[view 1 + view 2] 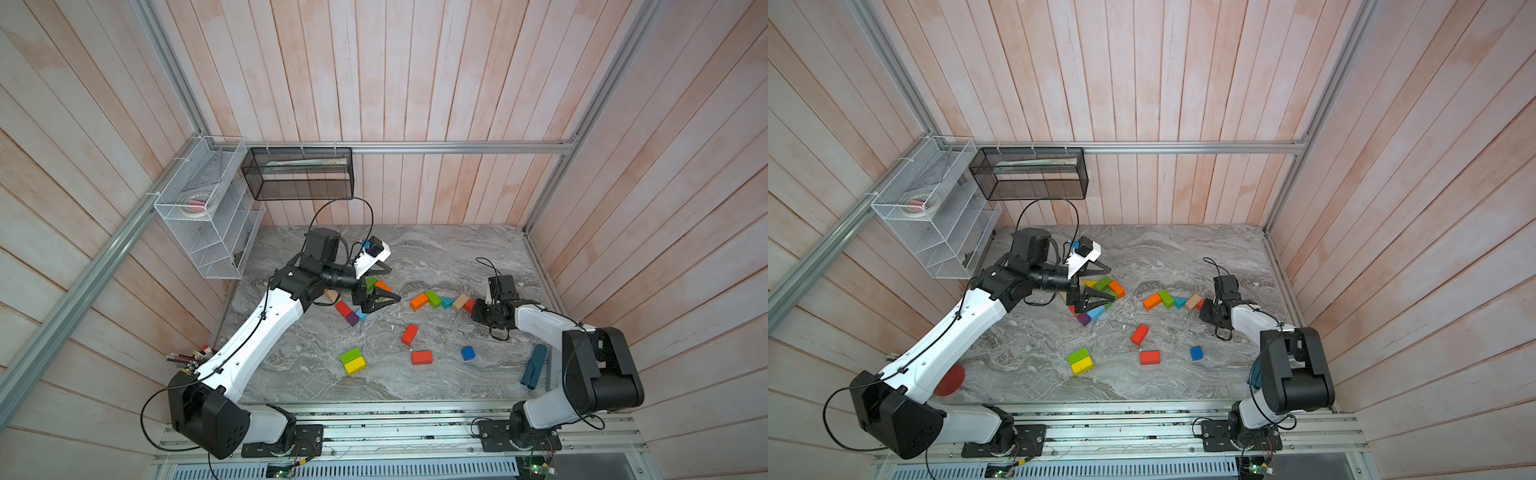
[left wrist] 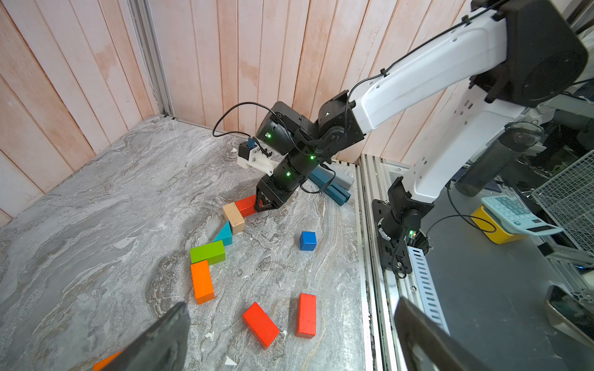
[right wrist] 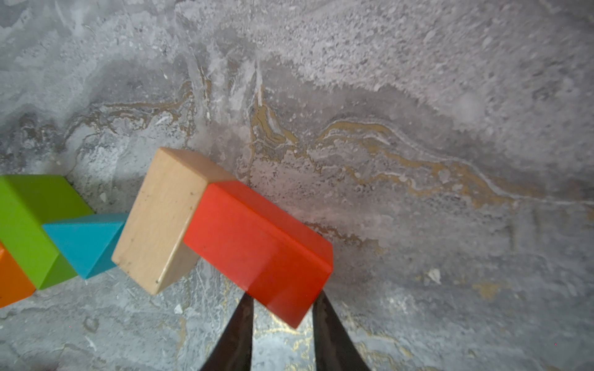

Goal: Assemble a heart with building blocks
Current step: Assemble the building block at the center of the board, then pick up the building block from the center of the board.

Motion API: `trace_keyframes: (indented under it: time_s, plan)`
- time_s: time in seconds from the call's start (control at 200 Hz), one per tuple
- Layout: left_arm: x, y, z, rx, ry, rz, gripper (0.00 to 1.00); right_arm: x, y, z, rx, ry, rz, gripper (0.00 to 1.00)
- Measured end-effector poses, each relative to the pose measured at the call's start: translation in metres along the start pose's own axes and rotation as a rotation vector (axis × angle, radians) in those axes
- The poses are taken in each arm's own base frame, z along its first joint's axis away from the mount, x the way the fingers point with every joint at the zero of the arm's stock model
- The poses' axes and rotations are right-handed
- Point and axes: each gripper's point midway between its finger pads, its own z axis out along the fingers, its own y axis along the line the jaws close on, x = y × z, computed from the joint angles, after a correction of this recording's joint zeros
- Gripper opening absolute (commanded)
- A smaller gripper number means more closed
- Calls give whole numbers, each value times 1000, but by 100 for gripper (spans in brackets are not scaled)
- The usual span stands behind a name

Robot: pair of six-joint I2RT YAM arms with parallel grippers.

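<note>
A chain of building blocks lies mid-table: orange brick point(image 1: 419, 301), green brick point(image 1: 433, 298), teal wedge point(image 1: 447, 302), tan brick point(image 1: 460, 302) and red brick point(image 3: 257, 244). My right gripper point(image 3: 283, 298) is shut on the red brick's near end, which rests against the tan brick point(image 3: 167, 218). My left gripper point(image 1: 380, 299) hangs open and holds nothing, above a cluster with a green block point(image 1: 371, 283), an orange block point(image 1: 1117, 288), a purple cube point(image 1: 352, 318) and a light-blue wedge point(image 1: 1096, 312). Part of that cluster is hidden under it.
Loose on the table nearer the front are two red bricks point(image 1: 409, 334) point(image 1: 422, 357), a blue cube point(image 1: 468, 353) and a green-and-yellow pair point(image 1: 353, 361). Dark-blue bars point(image 1: 535, 365) lie by the right arm's base. A white wire rack point(image 1: 199, 208) hangs at the back left.
</note>
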Motion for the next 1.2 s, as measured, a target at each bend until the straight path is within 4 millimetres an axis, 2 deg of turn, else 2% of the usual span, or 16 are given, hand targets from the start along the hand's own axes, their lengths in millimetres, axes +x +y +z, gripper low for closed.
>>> trace_keyframes:
  time_s: [0.24,0.41,0.5,0.645,0.8,0.905,1.025,1.2]
  plan:
    - [0,0,0,0,0,0,100,-1,1,-3,-5,-8,-1,30]
    - [0,0,0,0,0,0,100,-5,4,-19,-16,-45,-9,31]
    - [0,0,0,0,0,-4,100,-7,13,-31,-30,-72,-36,33]
    - [0,1,0,-2,-3,-10,100,1,47,-49,-93,-106,-159,38]
    - [3,4,2,-14,1,-14,100,29,96,-61,-209,-90,-346,43]
    - [4,6,1,-30,2,-15,100,48,121,-65,-276,-69,-424,43]
    - [3,5,-1,-43,-3,-7,100,66,143,-68,-337,-43,-428,46]
    - [-1,5,-3,-53,-12,8,100,91,180,-69,-431,-4,-327,57]
